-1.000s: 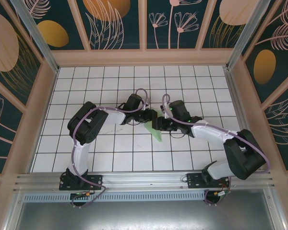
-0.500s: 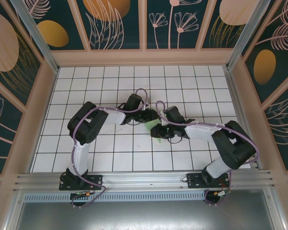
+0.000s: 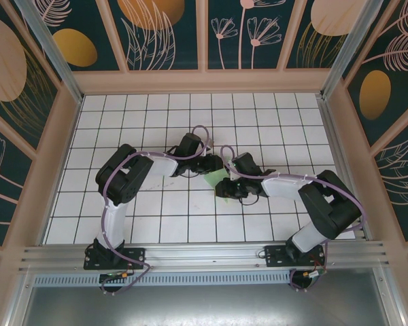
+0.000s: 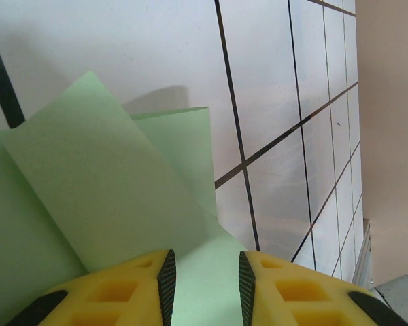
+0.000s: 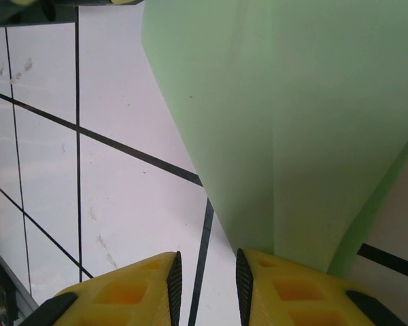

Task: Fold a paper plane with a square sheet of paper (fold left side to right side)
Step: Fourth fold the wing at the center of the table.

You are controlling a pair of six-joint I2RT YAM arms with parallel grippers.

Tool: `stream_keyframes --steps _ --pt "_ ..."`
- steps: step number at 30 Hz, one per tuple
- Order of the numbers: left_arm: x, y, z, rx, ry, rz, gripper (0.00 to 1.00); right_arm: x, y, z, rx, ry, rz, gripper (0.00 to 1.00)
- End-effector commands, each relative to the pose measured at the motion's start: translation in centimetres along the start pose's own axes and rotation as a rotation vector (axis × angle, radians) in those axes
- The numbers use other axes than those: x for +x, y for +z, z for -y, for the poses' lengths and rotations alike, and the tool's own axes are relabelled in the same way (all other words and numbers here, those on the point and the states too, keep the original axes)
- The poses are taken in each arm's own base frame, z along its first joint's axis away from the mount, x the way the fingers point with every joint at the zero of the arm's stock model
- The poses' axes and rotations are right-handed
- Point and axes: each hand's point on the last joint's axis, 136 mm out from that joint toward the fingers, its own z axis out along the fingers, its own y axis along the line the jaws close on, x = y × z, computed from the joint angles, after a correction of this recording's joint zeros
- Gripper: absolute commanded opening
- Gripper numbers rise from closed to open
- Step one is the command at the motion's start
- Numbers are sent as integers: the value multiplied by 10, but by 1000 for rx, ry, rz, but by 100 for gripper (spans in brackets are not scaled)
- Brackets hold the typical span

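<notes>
Where the arms meet in the top view, the creased square sheet of paper (image 3: 216,180) lies between left gripper (image 3: 213,166) and right gripper (image 3: 224,189).
Left wrist: left gripper (image 4: 204,275) stands with jaws apart, and the sheet (image 4: 109,190) reaches into the gap.
Right wrist: right gripper (image 5: 205,272) also stands with jaws apart. The sheet (image 5: 292,122) ends at one finger, with tiles (image 5: 122,204) showing in the gap.

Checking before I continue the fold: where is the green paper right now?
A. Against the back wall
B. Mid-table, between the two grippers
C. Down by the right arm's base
B: the top view shows the square sheet of paper mid-table, with the left gripper and the right gripper meeting at it.
</notes>
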Motion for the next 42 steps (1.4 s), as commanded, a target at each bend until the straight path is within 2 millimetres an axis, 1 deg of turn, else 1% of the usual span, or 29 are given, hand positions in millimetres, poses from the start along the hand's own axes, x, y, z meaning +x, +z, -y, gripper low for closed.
stream_keyframes --steps 1,15,22,27,36,38,42 --pt "35 8 -65 -206 -96 -76 35 14 0 17 69 5 -40 31" --pt "35 9 -68 -219 -95 -78 35 15 -8 21 119 -11 -51 31" --pt "36 10 -73 -233 -98 -79 35 18 -13 32 194 -15 -71 31" --pt "37 11 -75 -239 -99 -78 35 24 -14 39 225 -3 -90 30" --pt "37 13 -79 -251 -103 -79 35 28 -25 48 290 4 -86 24" --pt "37 13 -80 -252 -104 -78 35 30 -27 49 299 3 -92 22" --pt "37 12 -79 -252 -104 -77 35 25 -32 46 304 -11 -78 18"
